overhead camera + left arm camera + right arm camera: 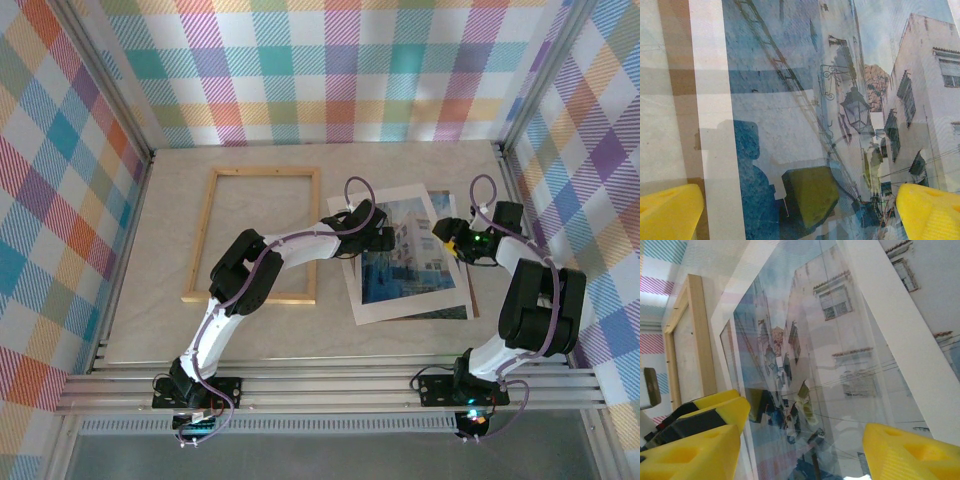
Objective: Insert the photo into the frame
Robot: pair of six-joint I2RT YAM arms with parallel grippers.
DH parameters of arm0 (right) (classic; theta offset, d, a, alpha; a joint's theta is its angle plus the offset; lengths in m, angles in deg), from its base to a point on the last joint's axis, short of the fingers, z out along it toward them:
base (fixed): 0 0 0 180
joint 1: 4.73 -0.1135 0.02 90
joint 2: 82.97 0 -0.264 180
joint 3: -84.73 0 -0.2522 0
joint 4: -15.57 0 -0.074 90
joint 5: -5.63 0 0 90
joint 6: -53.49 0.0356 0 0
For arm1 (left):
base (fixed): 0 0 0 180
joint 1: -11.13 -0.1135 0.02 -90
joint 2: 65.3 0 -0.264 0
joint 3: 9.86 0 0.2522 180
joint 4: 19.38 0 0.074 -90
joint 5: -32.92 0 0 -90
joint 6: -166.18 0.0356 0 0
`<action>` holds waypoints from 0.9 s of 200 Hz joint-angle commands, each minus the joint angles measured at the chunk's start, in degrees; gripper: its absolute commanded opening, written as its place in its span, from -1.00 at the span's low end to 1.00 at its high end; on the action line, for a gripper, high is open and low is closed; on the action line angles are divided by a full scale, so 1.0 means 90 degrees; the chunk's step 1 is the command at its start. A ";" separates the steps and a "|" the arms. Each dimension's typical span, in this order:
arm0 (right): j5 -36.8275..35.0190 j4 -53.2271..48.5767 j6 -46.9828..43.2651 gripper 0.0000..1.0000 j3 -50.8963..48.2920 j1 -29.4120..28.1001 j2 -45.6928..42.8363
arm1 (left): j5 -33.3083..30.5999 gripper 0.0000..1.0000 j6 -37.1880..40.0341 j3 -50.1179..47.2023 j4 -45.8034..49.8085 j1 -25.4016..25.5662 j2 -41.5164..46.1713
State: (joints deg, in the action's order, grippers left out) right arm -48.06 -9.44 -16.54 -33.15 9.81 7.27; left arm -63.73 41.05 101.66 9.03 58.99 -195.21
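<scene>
Photo (412,272) looks light, floppy, slick; pinch it nearest the right edge of the table (160,335). Left gripper (384,244) gapes; right gripper (451,240) stands parted, empty.

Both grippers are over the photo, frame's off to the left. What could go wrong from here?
The left gripper and right gripper hover close over the photo, so they might collide or pull it opposite ways. It seems to lie flat, so a pinch may slip or crease an edge. The frame sits apart on the left; carrying the sheet across could bend it.
</scene>
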 commanded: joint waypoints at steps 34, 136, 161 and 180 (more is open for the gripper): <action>-0.0402 -0.0719 -0.0605 0.32 0.0406 -0.0093 0.0482 | 0.0282 1.00 -0.0103 -0.0027 0.0379 0.0017 -0.0335; 0.0079 -0.0455 0.0262 0.32 -0.0165 -0.0296 0.0266 | 0.0342 1.00 -0.0091 0.0027 0.0344 0.0016 -0.0349; 0.0067 -0.0260 0.0605 0.36 -0.0337 -0.0439 0.0084 | 0.0368 0.99 -0.0098 0.0012 0.0296 0.0035 -0.0351; -0.0364 -0.0611 0.0401 0.38 -0.0196 -0.0700 0.0085 | 0.0386 0.99 -0.0109 0.0017 0.0255 0.0052 -0.0361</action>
State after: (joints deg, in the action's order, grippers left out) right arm -49.63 -9.39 -14.29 -34.33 7.32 8.06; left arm -63.67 41.03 102.21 9.45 58.99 -195.43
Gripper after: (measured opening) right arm 0.684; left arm 0.997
